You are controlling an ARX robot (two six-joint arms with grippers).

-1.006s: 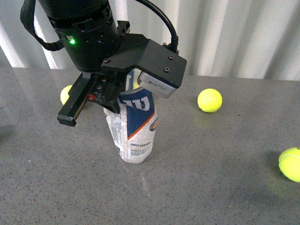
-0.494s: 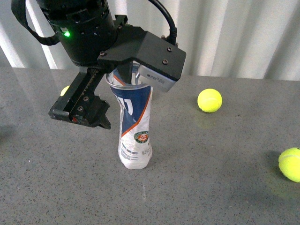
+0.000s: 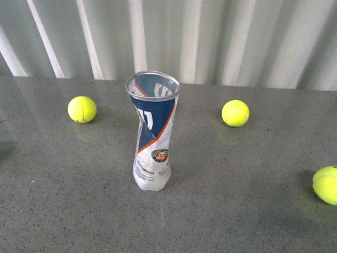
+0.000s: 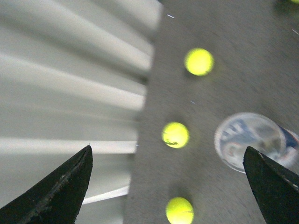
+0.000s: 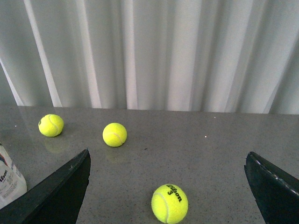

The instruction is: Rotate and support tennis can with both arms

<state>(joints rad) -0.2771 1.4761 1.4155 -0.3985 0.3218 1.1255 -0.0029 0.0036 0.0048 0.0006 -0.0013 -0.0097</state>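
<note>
The tennis can (image 3: 152, 132) stands upright on the grey table (image 3: 63, 211) in the front view, its body crumpled and twisted, its silver-rimmed mouth facing up. Nothing touches it. Neither arm shows in the front view. The left wrist view looks down from high above; the can's round mouth (image 4: 250, 140) lies near one finger (image 4: 273, 186) of my open left gripper (image 4: 167, 148), well below it. My right gripper (image 5: 167, 151) is open and empty over the table. Only a corner of the can (image 5: 9, 179) shows at the edge of that view.
Four yellow-green tennis balls lie on the table: one left of the can (image 3: 82, 109), one behind it, one to the right (image 3: 235, 113), one at the right edge (image 3: 326, 184). One ball (image 5: 169, 203) lies between the right fingers. A pale corrugated wall (image 3: 210, 37) backs the table.
The left arm, which was at the can's top, opened, rose and left the front view. The can now stands free, taller and more upright than a second ago.
</note>
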